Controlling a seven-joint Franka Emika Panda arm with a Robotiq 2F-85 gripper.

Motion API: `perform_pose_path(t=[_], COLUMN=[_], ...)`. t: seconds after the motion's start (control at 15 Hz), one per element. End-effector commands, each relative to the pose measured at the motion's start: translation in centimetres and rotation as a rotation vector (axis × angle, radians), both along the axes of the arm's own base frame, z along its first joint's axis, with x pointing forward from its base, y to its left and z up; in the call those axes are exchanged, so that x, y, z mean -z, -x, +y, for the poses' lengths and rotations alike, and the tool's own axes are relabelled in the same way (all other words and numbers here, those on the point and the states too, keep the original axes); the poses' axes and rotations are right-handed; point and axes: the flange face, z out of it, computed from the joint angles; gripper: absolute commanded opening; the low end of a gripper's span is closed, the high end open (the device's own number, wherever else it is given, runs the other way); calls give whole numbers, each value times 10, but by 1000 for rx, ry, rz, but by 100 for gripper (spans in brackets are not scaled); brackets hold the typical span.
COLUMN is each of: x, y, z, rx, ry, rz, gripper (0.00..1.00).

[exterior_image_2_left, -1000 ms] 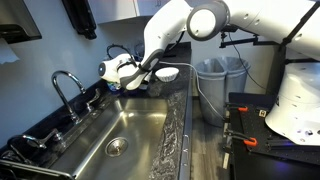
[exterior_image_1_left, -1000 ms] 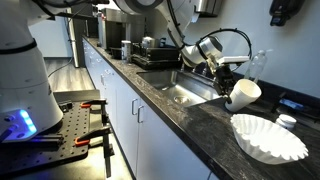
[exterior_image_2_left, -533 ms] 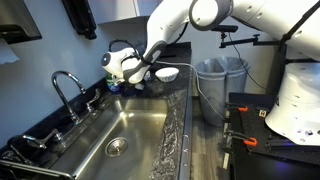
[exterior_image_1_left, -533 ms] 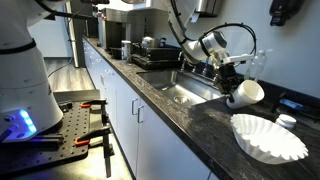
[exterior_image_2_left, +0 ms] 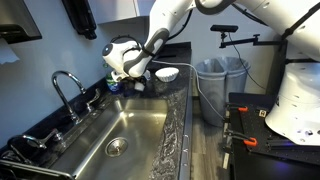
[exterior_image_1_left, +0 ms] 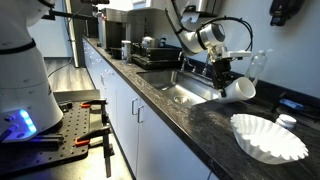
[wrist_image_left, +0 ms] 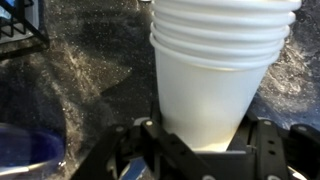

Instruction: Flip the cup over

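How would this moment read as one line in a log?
claw: shut on cup | cup: held above counter, tilted | flip: unfinished

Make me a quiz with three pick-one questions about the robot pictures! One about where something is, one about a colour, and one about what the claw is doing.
1. Where is the cup?
A. down in the sink
B. up in the air over the counter
C. on the floor

2. What colour is the cup?
A. white
B. red
C. green

3. What is the gripper doing?
A. open and empty
B. shut on the cup
C. hidden from every view

Answers:
1 B: in an exterior view it hangs tilted above the dark counter.
2 A: the wrist view shows it plain white.
3 B: its fingers press both sides of the cup's narrow end.
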Motion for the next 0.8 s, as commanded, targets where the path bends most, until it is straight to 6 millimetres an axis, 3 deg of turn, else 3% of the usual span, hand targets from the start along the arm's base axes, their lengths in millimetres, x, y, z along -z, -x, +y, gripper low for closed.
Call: perform_pose_path(t=[0.0,0.4,0.73], x=[-25,-47,-54], y=[24,42,47], z=[1,5,14], rx=[-20,-80,-177], ry=[-51,-119,-162], rz=[19,-3,-27], gripper=[46,46,46])
